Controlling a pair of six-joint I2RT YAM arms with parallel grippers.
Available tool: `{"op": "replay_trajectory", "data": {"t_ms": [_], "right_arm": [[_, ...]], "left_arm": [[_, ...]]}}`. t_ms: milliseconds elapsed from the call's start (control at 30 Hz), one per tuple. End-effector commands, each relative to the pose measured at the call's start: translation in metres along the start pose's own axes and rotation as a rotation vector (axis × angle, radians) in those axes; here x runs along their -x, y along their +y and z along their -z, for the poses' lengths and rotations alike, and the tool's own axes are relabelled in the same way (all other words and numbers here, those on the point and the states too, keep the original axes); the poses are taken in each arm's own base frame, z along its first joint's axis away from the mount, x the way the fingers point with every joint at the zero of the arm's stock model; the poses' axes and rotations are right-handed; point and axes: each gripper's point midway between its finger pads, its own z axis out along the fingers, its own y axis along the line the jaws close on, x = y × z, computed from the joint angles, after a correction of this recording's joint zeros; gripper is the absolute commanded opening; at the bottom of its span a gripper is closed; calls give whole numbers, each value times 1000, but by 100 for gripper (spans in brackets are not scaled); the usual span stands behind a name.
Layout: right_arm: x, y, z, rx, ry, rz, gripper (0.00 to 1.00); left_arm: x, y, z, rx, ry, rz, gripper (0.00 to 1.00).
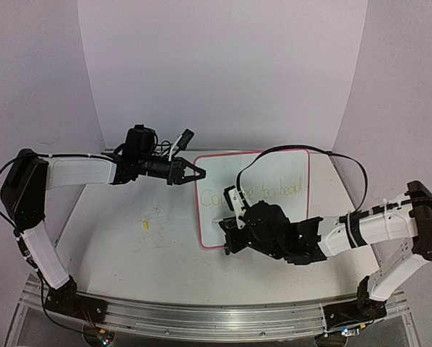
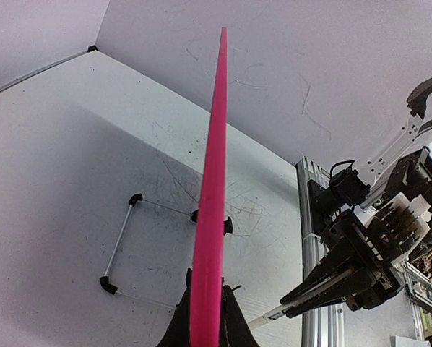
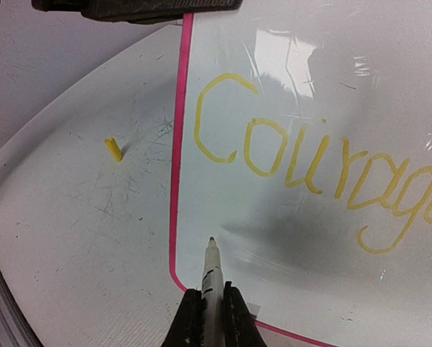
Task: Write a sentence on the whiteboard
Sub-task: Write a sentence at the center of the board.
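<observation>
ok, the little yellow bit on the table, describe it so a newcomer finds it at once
Find the pink-rimmed whiteboard in the middle of the white table. Look left of its lower half: a small yellow piece lies alone on the scuffed surface. It is the only loose coloured thing there.

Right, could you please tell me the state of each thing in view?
Whiteboard: left rim clamped in the left gripper, written on.
Sentence: yellow, reads "Courage to lead".
Marker: uncapped, in the right gripper, tip at the whiteboard's lower left.
Cap: off, lying on the table.
Left gripper: shut on the whiteboard.
Right gripper: shut on the marker.
</observation>
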Motion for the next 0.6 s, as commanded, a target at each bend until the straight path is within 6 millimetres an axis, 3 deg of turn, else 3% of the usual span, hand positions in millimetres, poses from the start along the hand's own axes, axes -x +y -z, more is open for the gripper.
{"op": "replay_trajectory", "data": {"t_ms": [0,200,567], "right_arm": [[25,2,-4,-32,-72,-34,0],[25,5,-11,-34,-69,-30,0],[1,3,-16,-28,-12,-36,0]], "left_arm": [[6,11,6,99,-15,-75,0],[7,11,6,99,-16,-78,0],[7,10,6,97,-16,-79,0]]}}
